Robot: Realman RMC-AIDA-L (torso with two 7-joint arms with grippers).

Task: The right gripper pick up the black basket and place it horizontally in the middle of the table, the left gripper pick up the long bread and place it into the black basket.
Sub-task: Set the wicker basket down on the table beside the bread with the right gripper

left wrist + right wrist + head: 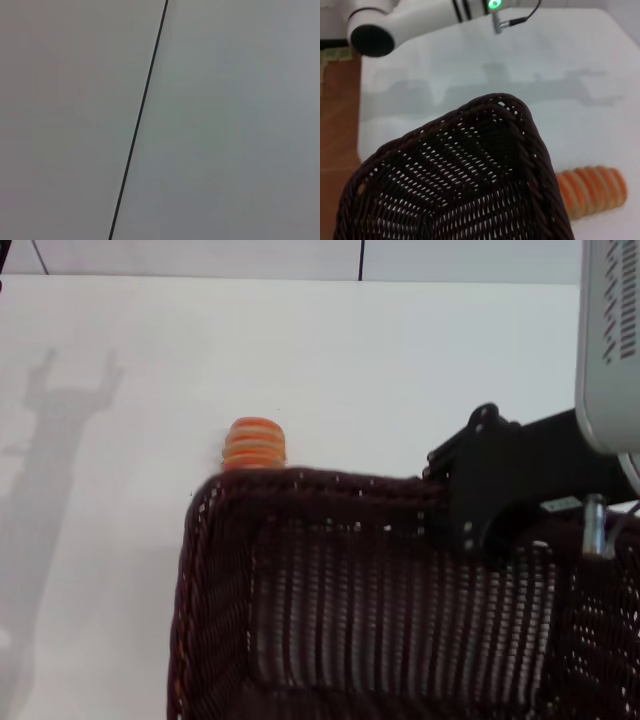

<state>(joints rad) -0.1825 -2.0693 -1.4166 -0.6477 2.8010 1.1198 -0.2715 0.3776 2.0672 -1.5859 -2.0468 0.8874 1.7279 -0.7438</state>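
Note:
The black basket [350, 620] is raised close to the head camera and fills the lower right of that view. My right gripper [470, 530] is shut on its far rim and holds it off the table [350, 360]. The basket also fills the lower left of the right wrist view [470, 175]. The long bread [254, 443], striped orange and tan, lies on the table just beyond the basket's far left corner. It also shows past the basket's rim in the right wrist view [592, 192]. Of my left arm, only the white housing with the green light [420, 20] shows; its gripper is out of view.
A shadow of the left arm and claw [60, 420] falls on the table's left part. The table's far edge [300, 278] runs along the top of the head view. The left wrist view shows only a pale surface with a dark seam [140, 115].

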